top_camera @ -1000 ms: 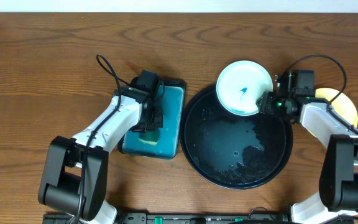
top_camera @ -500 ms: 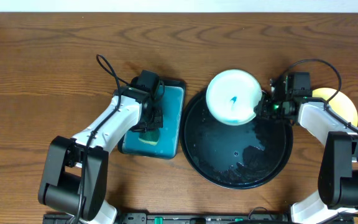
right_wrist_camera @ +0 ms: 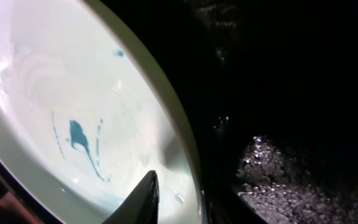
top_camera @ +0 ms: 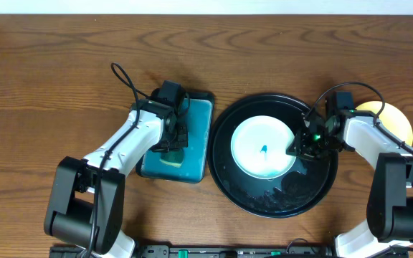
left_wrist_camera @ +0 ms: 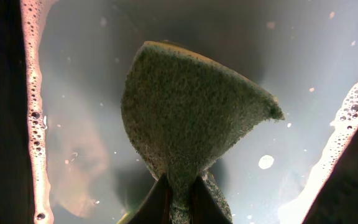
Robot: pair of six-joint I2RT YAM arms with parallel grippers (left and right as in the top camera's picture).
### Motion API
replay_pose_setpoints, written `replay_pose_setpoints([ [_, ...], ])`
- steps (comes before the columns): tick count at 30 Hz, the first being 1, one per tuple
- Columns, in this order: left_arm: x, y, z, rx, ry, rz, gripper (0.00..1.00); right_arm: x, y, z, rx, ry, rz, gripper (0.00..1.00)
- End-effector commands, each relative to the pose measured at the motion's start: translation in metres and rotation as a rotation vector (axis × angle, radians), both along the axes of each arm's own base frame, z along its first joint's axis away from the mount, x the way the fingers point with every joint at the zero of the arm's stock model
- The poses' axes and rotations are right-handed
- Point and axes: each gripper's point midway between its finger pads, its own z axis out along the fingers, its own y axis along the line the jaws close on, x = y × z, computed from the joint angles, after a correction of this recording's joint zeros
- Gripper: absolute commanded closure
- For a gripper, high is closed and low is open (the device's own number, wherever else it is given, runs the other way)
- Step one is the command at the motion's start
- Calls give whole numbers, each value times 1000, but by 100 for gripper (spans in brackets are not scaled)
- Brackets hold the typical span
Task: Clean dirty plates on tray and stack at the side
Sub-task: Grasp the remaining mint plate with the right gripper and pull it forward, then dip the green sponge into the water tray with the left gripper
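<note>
A pale mint-white plate [top_camera: 262,147] with a teal mark lies inside the large black tray [top_camera: 321,188]. My right gripper [top_camera: 297,147] is slightly open around the plate's right rim; in the right wrist view one finger [right_wrist_camera: 143,199] lies on the plate [right_wrist_camera: 55,118] and the rim sits between the jaws. A yellow plate [top_camera: 394,118] lies on the table at the far right, partly hidden by the right arm. My left gripper [top_camera: 172,143] is shut on the green-yellow sponge [left_wrist_camera: 185,118] over soapy water in the teal rectangular tray [top_camera: 196,129]. A third plate is not in view.
The black tray's floor is wet with foam [top_camera: 292,179] at the front right. Foam lines the teal tray's edges [left_wrist_camera: 33,112]. Cables loop from both arms above the trays.
My right gripper has carried the mint-white plate from the tray's far rim down and left into the middle of the black tray. The left arm has not moved.
</note>
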Motion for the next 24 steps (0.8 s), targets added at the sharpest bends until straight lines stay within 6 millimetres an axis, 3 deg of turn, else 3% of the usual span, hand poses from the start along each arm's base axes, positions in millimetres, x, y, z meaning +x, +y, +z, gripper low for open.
replay_pose_setpoints([
  [1, -1, 2, -1, 11, 2, -10, 92, 12, -9, -7, -70, -45, -3, 75],
  [4, -1, 2, -1, 11, 2, -10, 92, 19, -9, -7, -70, -73, -13, 82],
  [8, -1, 2, -1, 11, 2, -10, 92, 21, -9, -6, -70, -79, -14, 99],
  [16, 3, -5, 3, -28, -8, -15, 93, 11, -12, -11, -137, -43, 11, 99],
  [19, 9, -9, 16, -50, -47, -46, 93, 10, -11, -12, -147, -43, 23, 99],
  [24, 27, -15, 64, -95, -233, -112, 93, 9, -8, -13, -161, -45, 37, 99],
])
